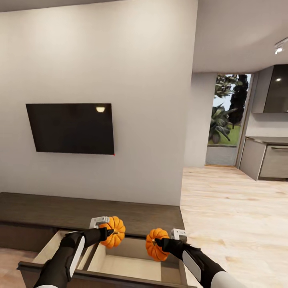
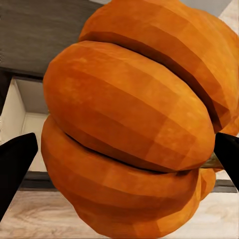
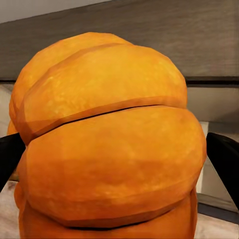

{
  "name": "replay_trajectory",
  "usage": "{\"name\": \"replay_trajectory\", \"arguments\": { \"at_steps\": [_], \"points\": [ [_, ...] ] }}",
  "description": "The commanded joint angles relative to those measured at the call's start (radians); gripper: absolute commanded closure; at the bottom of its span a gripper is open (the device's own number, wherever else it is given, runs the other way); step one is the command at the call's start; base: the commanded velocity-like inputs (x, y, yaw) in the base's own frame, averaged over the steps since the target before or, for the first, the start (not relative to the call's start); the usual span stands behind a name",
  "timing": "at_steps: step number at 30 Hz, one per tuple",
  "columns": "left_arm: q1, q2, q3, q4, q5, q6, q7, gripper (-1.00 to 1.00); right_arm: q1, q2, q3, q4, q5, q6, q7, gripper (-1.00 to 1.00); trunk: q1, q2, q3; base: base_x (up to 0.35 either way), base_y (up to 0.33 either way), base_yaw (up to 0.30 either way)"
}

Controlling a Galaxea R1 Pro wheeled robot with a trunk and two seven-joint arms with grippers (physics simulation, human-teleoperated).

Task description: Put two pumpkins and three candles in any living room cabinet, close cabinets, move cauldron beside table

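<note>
From the head camera we see both arms reaching over the pulled-out drawer (image 1: 132, 262) of the long dark cabinet (image 1: 80, 210) under the wall TV (image 1: 71, 128). Our left gripper (image 1: 109, 232) pinches the left pumpkin (image 1: 115, 232) above the drawer's back edge; our right gripper (image 1: 158, 243) pinches the right pumpkin (image 1: 155, 245) over the pale drawer interior, near its right wall. The two pumpkins hang apart with open air between them. Bare wooden floor (image 1: 232, 216) stretches away to the right of the cabinet end.

In the left wrist camera, dark fingers (image 2: 15, 167) flank the left pumpkin (image 2: 129, 129), with the drawer edge behind it.

In the right wrist camera, fingers (image 3: 224, 164) press either side of the right pumpkin (image 3: 109, 144), the cabinet top behind.
</note>
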Motion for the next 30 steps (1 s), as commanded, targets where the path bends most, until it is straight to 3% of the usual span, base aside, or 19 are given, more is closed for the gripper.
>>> {"name": "replay_trajectory", "arguments": {
  "at_steps": [1, 6, 14, 30],
  "points": [
    [-0.001, -0.006, -0.008, -0.001, -0.006, 0.003, 0.013, 1.00, -0.001, 0.000, 0.004, -0.001, -0.007, 0.003, -0.004, 1.00, 0.004, -0.008, -0.005, 0.000, 0.000, 0.000],
    [-0.001, -0.032, -0.042, 0.007, 0.004, 0.001, 0.106, 1.00, -0.001, 0.001, 0.003, -0.001, -0.007, 0.002, -0.003, 1.00, 0.023, -0.043, -0.020, 0.000, 0.000, 0.000],
    [-0.001, -0.038, -0.059, 0.056, 0.005, -0.042, 0.117, 1.00, -0.001, 0.000, 0.003, -0.001, -0.007, -0.003, -0.003, 1.00, 0.054, -0.099, -0.045, 0.000, 0.000, 0.000],
    [-0.001, -0.040, -0.062, 0.065, 0.006, -0.047, 0.117, 1.00, -0.001, 0.000, 0.003, 0.000, -0.007, -0.004, -0.003, 1.00, 0.115, -0.211, -0.095, 0.000, 0.000, 0.000]
  ]
}}
